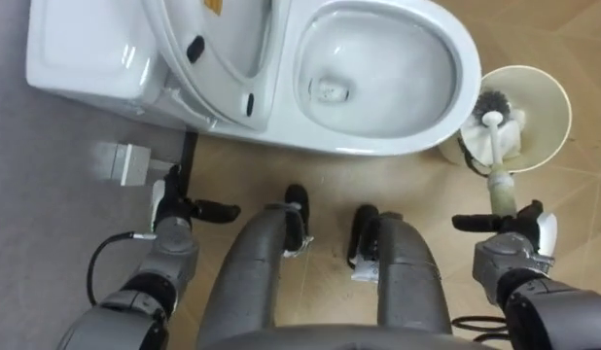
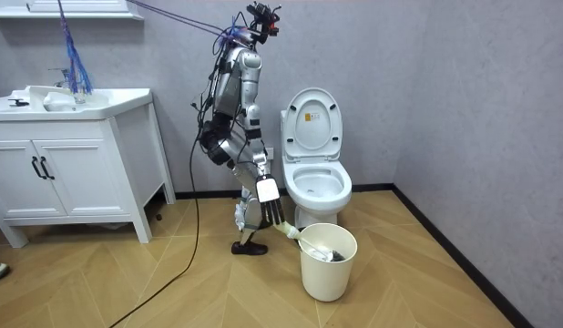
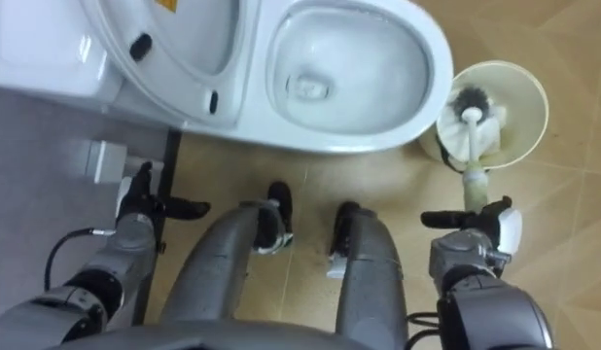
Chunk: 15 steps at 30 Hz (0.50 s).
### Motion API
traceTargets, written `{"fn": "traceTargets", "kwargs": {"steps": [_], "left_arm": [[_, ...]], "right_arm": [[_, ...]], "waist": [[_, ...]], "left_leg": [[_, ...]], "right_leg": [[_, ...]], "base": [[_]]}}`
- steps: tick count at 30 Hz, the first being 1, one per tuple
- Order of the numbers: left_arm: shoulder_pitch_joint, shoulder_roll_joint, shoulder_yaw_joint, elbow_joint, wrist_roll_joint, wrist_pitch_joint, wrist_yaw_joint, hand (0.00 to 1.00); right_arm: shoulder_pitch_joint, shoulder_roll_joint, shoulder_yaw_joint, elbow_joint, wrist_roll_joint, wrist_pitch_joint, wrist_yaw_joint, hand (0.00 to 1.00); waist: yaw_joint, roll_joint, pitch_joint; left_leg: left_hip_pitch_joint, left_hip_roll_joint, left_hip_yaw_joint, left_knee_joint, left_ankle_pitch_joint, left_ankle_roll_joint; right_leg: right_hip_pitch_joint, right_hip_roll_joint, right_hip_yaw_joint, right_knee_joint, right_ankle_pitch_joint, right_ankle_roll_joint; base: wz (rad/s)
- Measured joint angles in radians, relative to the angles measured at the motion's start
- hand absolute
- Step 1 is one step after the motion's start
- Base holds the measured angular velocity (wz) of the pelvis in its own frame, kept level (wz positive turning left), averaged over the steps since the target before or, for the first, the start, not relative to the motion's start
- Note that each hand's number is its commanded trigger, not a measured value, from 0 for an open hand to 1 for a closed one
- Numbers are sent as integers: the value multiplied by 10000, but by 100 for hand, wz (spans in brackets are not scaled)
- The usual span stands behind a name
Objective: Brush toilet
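The white toilet (image 1: 466,58) stands straight ahead of me, its lid and seat (image 1: 218,53) raised and the bowl showing. A cream bucket (image 1: 551,97) sits on the floor to the right of the bowl. The toilet brush (image 1: 495,122) leans in it, dark bristles down inside, with its pale handle (image 1: 502,185) slanting back toward me. My right hand (image 1: 514,231) is open at the handle's near end, low beside my right leg. In the room view that right hand (image 2: 268,202) hangs just left of the bucket (image 2: 327,269). My left hand (image 1: 174,209) rests open by my left leg, holding nothing.
A small white box (image 1: 125,162) and a dark pipe (image 1: 189,156) sit at the wall left of the toilet. A white sink cabinet (image 2: 72,155) stands at the room view's left. Wooden floor runs around the bucket, and grey walls close the corner.
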Motion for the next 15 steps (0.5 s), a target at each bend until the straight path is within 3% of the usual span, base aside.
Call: {"fn": "traceTargets", "kwargs": {"steps": [3,9,15], "left_arm": [[-161,4,-30,-256,-3,-5,41,0],[-583,270,-317,-674,-203,-4,64,0],[-600,288,-485,-1224,-193,1,153,0]], "right_arm": [[-152,-222,9,-88,786,25,31,0],[-490,-589,188,-147,1434,31,471,0],[-820,-764,361,-61,1484,7,614,0]], "waist": [[-41,-55,32],[-120,-157,45],[-153,-193,64]], "left_leg": [[-689,-137,-52,607,-15,9],[-2004,-169,-123,1639,-48,-57],[-2886,-146,-144,2553,-218,-71]], "right_leg": [[-728,-232,-14,843,-215,-106],[-1998,-431,-58,2012,-536,-284],[-2849,-440,-8,2895,-698,-422]], "base": [[19],[9],[-2]]}}
